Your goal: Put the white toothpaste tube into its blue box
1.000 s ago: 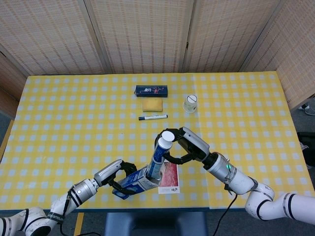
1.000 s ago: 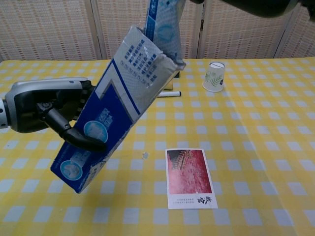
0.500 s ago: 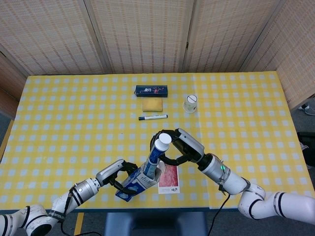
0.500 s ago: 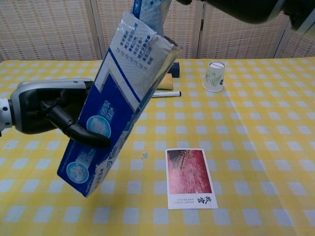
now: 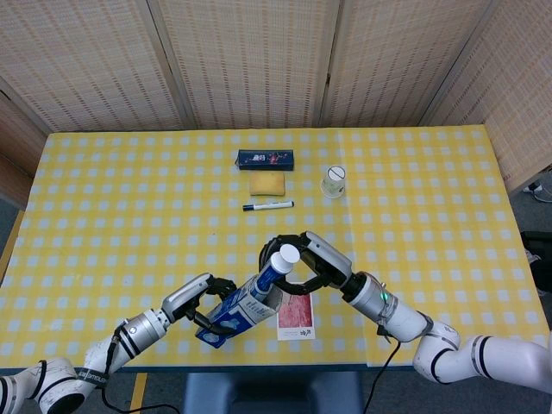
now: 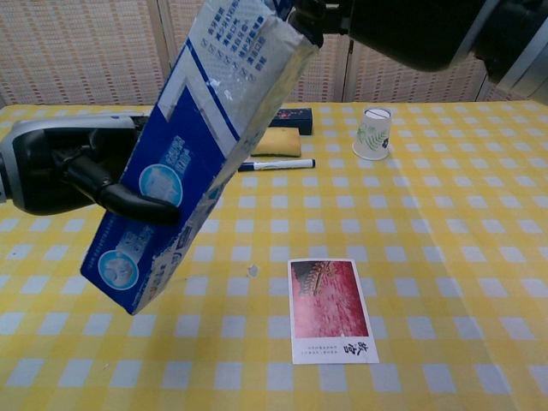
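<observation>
My left hand (image 5: 200,302) (image 6: 73,169) grips the blue toothpaste box (image 5: 237,312) (image 6: 184,145) and holds it tilted above the table's near edge, open end up and to the right. The white toothpaste tube (image 5: 274,270) sticks out of that open end, white cap uppermost, most of its body inside the box. My right hand (image 5: 312,263) (image 6: 402,26) holds the tube just below the cap. In the chest view the box hides the tube.
A red picture card (image 5: 296,312) (image 6: 330,310) lies flat under the hands. Further back are a paper cup (image 5: 333,182) (image 6: 372,133), a black marker (image 5: 267,206) (image 6: 276,164), a yellow sponge (image 5: 267,185) and a dark blue box (image 5: 266,159) on the yellow checked cloth (image 5: 129,198).
The tube has slid deeper into the box, and only its top part shows now. Both hands shifted a little, and the box lies at a steeper tilt.
</observation>
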Tool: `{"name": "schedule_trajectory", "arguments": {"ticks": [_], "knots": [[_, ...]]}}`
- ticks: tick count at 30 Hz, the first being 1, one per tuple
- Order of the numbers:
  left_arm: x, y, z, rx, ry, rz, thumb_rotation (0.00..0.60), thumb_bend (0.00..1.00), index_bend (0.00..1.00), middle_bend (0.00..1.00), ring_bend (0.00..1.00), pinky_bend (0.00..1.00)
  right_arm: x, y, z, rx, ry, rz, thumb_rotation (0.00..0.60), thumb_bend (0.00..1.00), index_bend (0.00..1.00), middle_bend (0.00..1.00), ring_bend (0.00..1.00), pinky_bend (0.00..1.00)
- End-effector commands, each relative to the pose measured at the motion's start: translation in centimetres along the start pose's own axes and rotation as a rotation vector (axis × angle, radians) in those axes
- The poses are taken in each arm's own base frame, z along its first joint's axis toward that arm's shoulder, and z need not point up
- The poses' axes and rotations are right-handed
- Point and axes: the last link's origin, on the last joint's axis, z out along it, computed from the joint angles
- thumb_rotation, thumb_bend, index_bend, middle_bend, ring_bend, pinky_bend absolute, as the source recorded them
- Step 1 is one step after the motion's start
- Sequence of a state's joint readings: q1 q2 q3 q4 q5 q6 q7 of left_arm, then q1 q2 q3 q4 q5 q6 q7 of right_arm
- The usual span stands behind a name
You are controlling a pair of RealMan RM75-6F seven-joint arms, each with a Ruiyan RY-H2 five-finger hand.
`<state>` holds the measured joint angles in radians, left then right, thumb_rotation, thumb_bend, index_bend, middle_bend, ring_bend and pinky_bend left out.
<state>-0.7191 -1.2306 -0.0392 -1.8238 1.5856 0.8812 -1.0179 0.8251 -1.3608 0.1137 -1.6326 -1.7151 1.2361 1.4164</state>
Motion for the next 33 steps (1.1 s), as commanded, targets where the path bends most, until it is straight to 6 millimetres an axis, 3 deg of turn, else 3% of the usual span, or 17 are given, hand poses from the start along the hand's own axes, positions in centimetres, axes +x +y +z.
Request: {"name": "schedule_trajectory", "arguments": {"ticks": [1, 12, 14, 21, 25, 29, 33], "knots": [[0.1, 0.2, -0.1, -0.008, 0.006, -0.007, 0.6, 0.2, 0.64, 0.65, 0.59, 0.55, -0.1, 0.5, 0.0, -0.016, 0.002, -0.016, 0.6, 0.45, 0.86, 0.75, 0.66, 0.64], [0.5, 0.2, -0.2, -0.012, 0.019, -0.018, 0.6, 0.2, 0.64, 0.65, 0.59, 0.55, -0.9, 1.1, 0.1, -0.05, 0.001, -0.042, 0.6, 0.45, 0.84, 0.72, 0.63, 0.61], [0.6, 0.2, -0.2, -0.014, 0.027, -0.021, 0.6, 0.2, 0.64, 0.65, 0.59, 0.55, -0.8, 0.9, -0.1, -0.032, 0.009, -0.041, 0.6, 0.45, 0.77, 0.66, 0.58, 0.56], [1.1, 0.6, -0.7, -0.032, 0.042, -0.034, 0.6, 0.2, 0.65, 0.65, 0.59, 0.55, -0.5, 0.2, -0.6, 0.001, 0.0, -0.015, 0.6, 0.45, 0.32, 0.36, 0.34, 0.3], [1.4, 0.8, -1.0, -0.047, 0.053, -0.043, 0.6, 0.2, 0.64, 0.65, 0.59, 0.55, -0.4, -0.3, -0.8, 0.022, -0.002, -0.007, 0.6, 0.45, 0.13, 0.24, 0.3, 0.24], [1.6, 0.9, -1.2, -0.054, 0.052, -0.045, 0.6, 0.2, 0.65, 0.65, 0.59, 0.55, -0.2, -0.7, -1.1, 0.033, -0.007, -0.002, 0.6, 0.44, 0.01, 0.15, 0.25, 0.2], [1.8, 0.9, -1.3, -0.059, 0.061, -0.045, 0.6, 0.2, 0.64, 0.65, 0.59, 0.55, -0.1, -1.1, -1.5, 0.046, -0.003, 0.005, 0.6, 0.42, 0.0, 0.08, 0.19, 0.17]]}}
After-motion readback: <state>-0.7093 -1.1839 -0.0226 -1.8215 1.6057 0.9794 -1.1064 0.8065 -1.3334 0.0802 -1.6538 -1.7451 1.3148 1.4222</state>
